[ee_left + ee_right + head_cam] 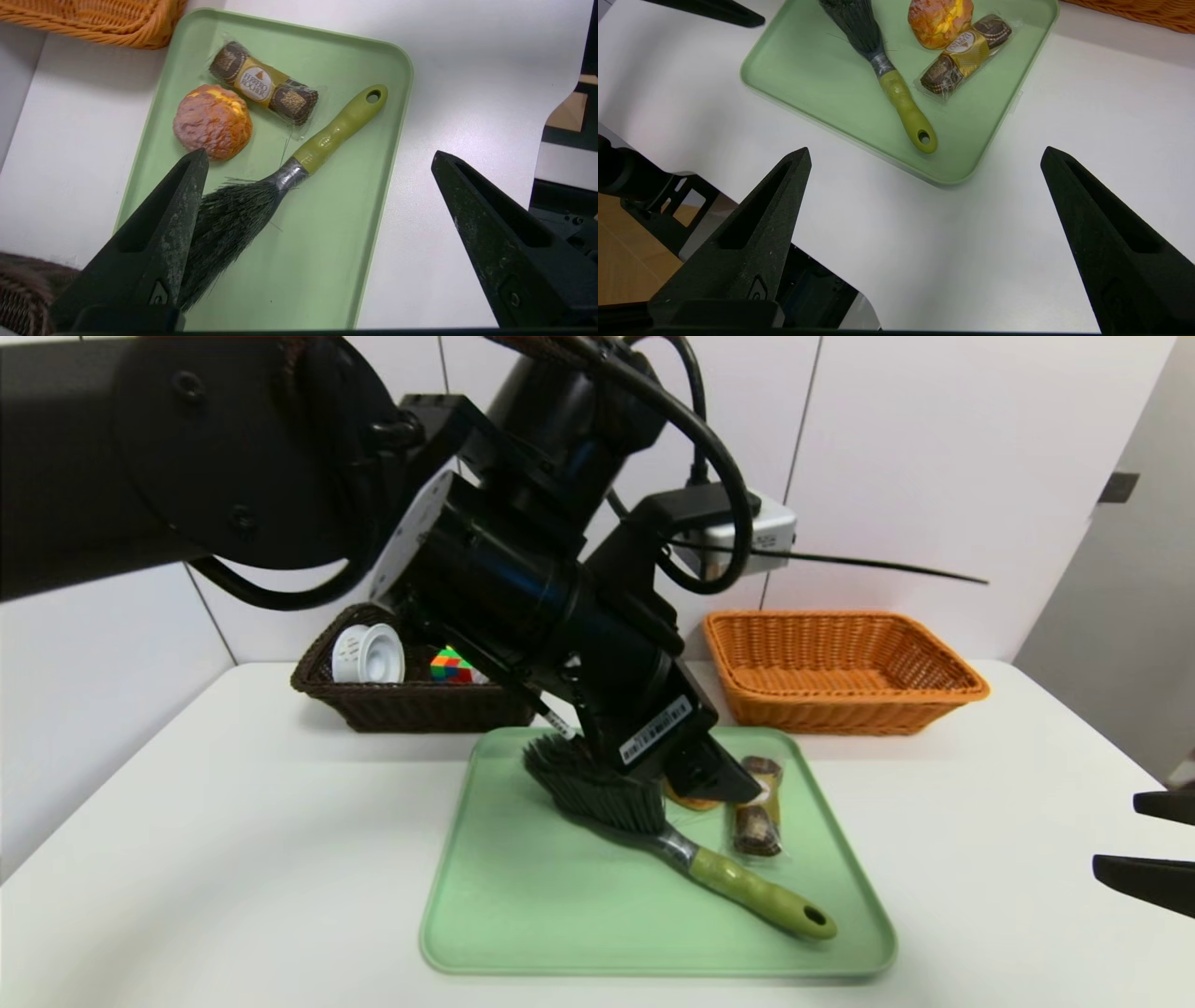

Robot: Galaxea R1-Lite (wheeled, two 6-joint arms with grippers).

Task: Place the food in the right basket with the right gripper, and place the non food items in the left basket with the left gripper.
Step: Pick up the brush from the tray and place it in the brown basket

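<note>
Black right gripper (924, 158): spread wide, empty, near table edge, right of tray.
Green tray (523, 915): brush (653, 826), bun (213, 121), wrapped snack (264, 84) all lying on it.
Left gripper (317, 163): spread wide, empty, above brush bristles.
Dark basket (392, 705): spool (367, 654), puzzle cube (450, 665) inside.
Orange basket (840, 705): behind tray, right.

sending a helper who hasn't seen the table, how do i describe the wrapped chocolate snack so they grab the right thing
Find the pale green tray at the middle of the white table, in front of the two wicker baskets. The snack lies flat on it beside the bumpy orange bun and the green-handled brush. It alone is in clear wrapping: oblong, dark brown ends, gold label band.
</note>
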